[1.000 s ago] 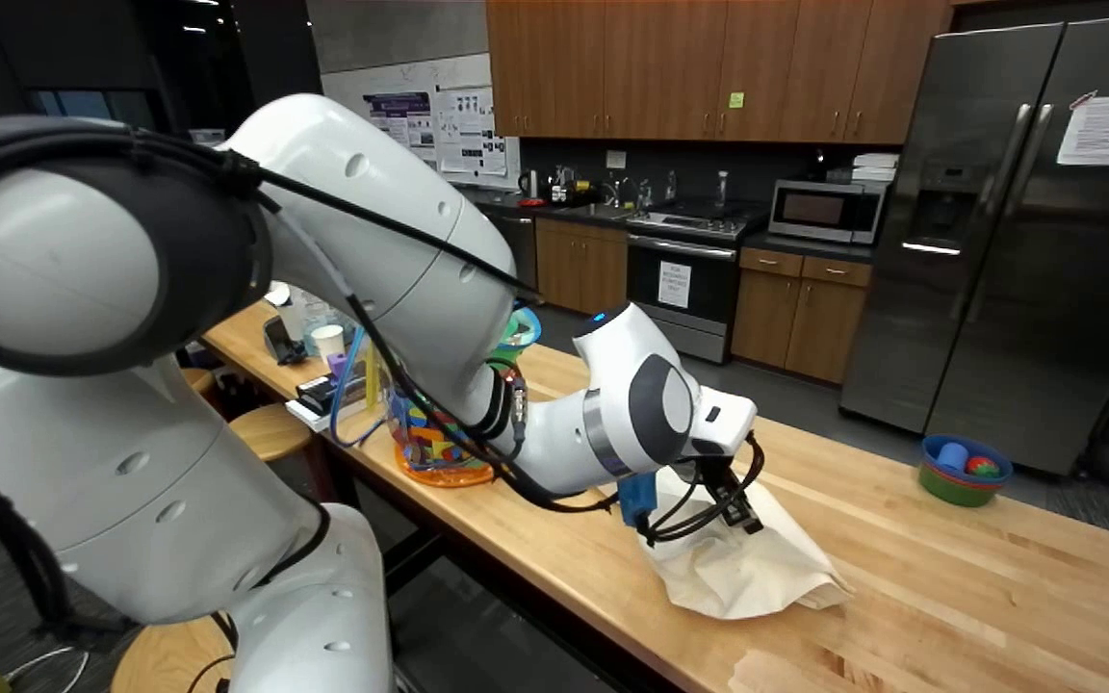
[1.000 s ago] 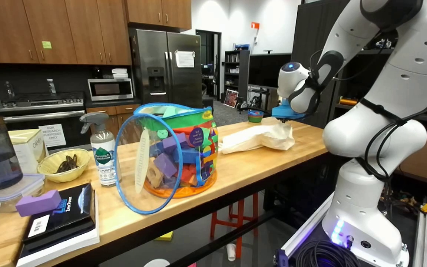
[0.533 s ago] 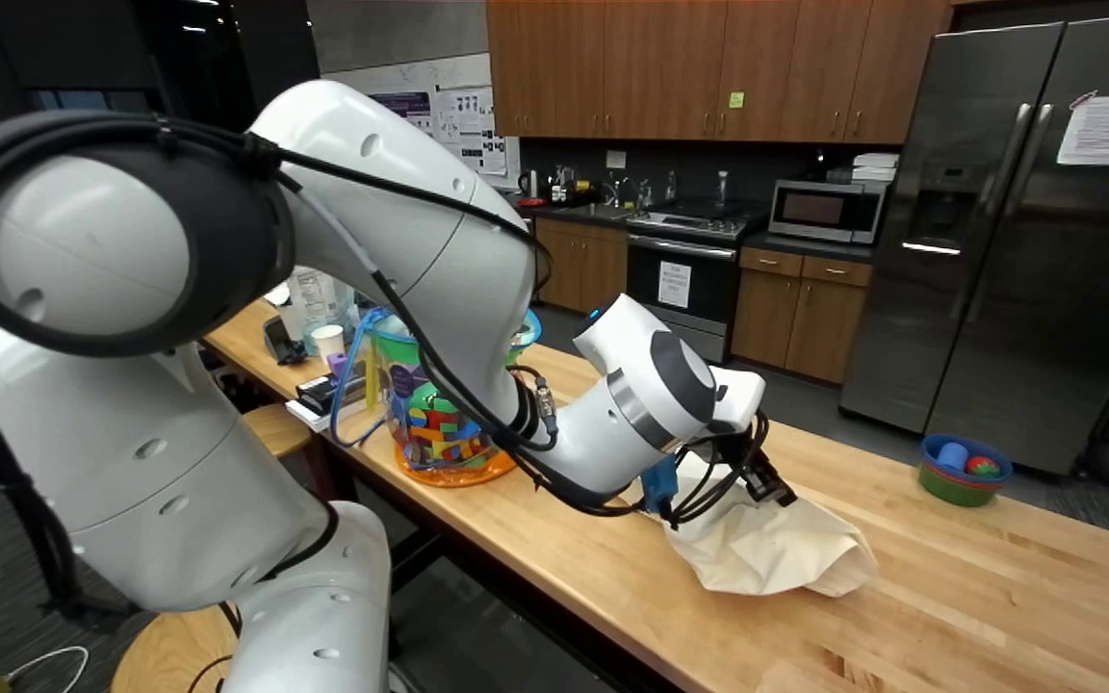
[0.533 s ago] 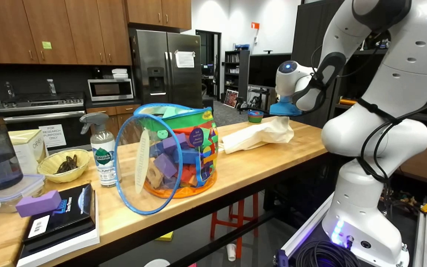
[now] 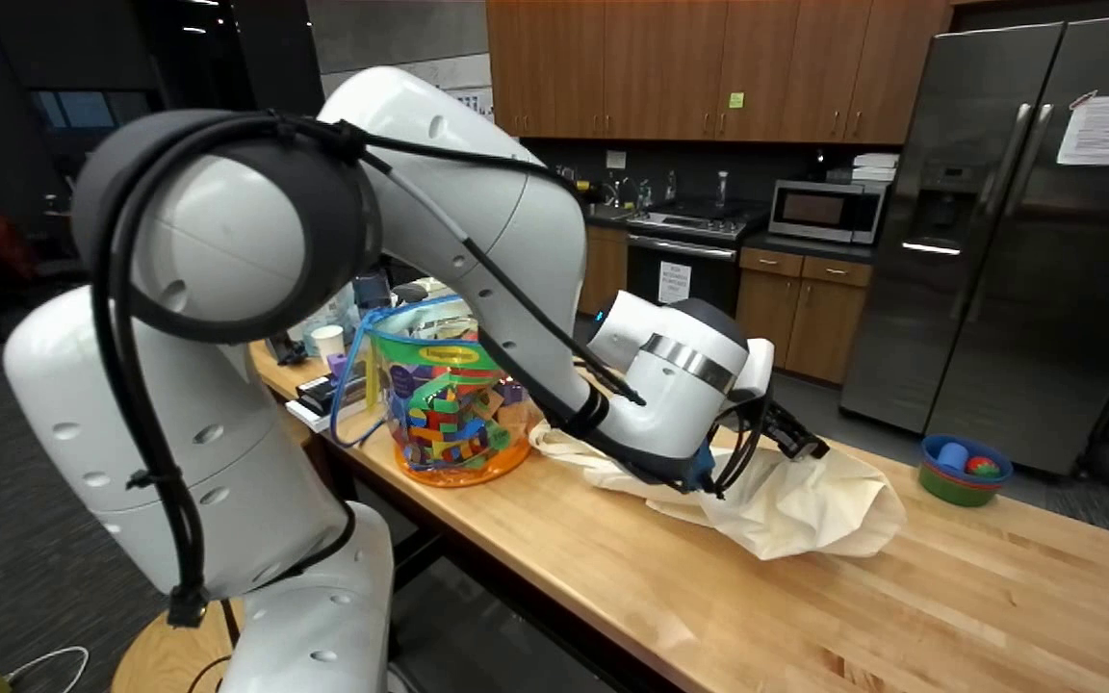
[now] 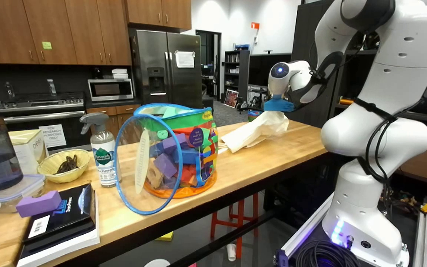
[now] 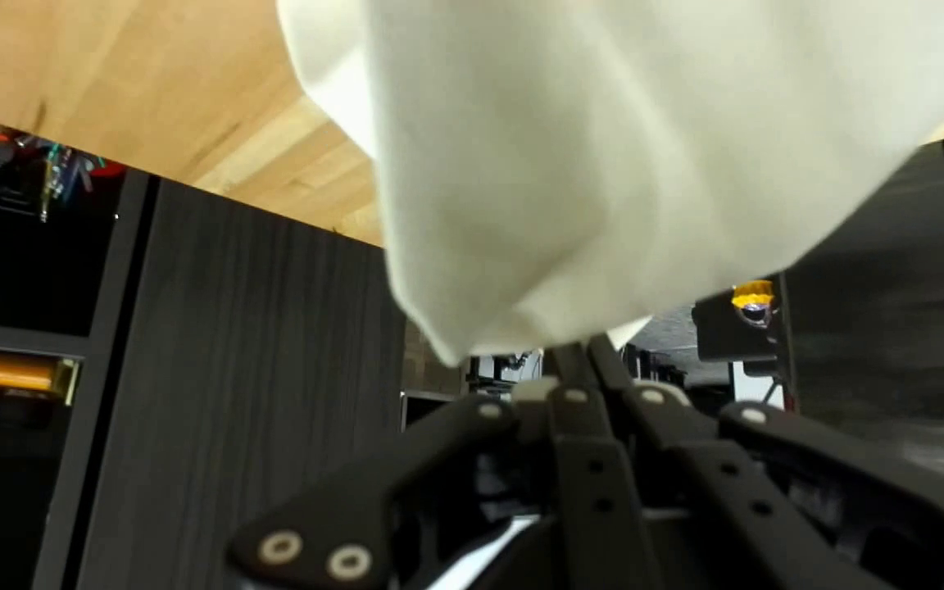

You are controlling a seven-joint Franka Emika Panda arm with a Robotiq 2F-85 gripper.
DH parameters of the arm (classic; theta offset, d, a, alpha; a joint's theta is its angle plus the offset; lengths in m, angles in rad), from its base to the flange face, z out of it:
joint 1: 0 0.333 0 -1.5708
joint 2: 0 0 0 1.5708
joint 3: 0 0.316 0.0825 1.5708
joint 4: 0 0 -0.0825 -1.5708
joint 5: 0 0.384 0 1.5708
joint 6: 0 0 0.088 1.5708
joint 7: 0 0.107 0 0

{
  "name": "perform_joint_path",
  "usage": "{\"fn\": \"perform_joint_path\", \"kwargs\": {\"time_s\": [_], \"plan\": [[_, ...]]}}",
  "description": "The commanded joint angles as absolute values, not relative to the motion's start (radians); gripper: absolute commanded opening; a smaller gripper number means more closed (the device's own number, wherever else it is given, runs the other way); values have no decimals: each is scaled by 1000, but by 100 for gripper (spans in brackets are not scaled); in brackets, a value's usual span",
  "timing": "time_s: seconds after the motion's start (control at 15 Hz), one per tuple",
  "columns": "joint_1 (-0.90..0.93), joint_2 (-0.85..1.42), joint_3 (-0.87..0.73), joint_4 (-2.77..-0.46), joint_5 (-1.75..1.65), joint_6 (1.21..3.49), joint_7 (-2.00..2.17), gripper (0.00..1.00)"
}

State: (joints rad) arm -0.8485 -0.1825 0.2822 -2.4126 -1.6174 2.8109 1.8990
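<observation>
In an exterior view, a clear toy bag (image 6: 193, 120) is standing mid-frame, holding foam blocks (image 6: 165, 165) in purple, blue and red, while its round lid (image 6: 142, 161) is hanging open toward the lower left. Left of it, a spray bottle (image 6: 104, 159) is standing near a yellow basket (image 6: 63, 177) where dark brown pieces (image 6: 67, 164) are lying. At the right of an exterior view, a stack of bowls (image 5: 957, 491) is sitting with a blue piece (image 5: 953, 456) and a red piece (image 5: 983, 467) inside. A cream cloth (image 5: 795, 510) is spreading right of center there, its narrow end lying near the toy bag and its bunched end showing just left of the bowls. The claw (image 7: 585, 354) is clamping this cloth, its jaws pressing close together at the lower middle of the wrist view. The front edge of the desk (image 5: 901, 616) is slanting from left of center down to the bottom of the frame, the cloth is lying inside it, and wood is running on toward the lower right corner. Behind, a stove (image 5: 709, 274) is standing at upper middle, a microwave (image 5: 826, 212) is sitting right of it, and a steel fridge (image 5: 1007, 269) is filling the upper right.
</observation>
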Motion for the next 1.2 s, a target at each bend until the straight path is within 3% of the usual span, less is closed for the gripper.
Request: {"fn": "perform_joint_path", "kwargs": {"time_s": [0.0,0.8,0.87,1.13], "plan": [[-845,-78,302,-2291,-1771,2779,2045,1],[-902,-84,200,-2323,-1488,3036,1588,1],[-757,-79,51,-2332,-1386,3039,1487,1],[-593,-79,-77,-2381,-1025,2997,1170,1]]}}
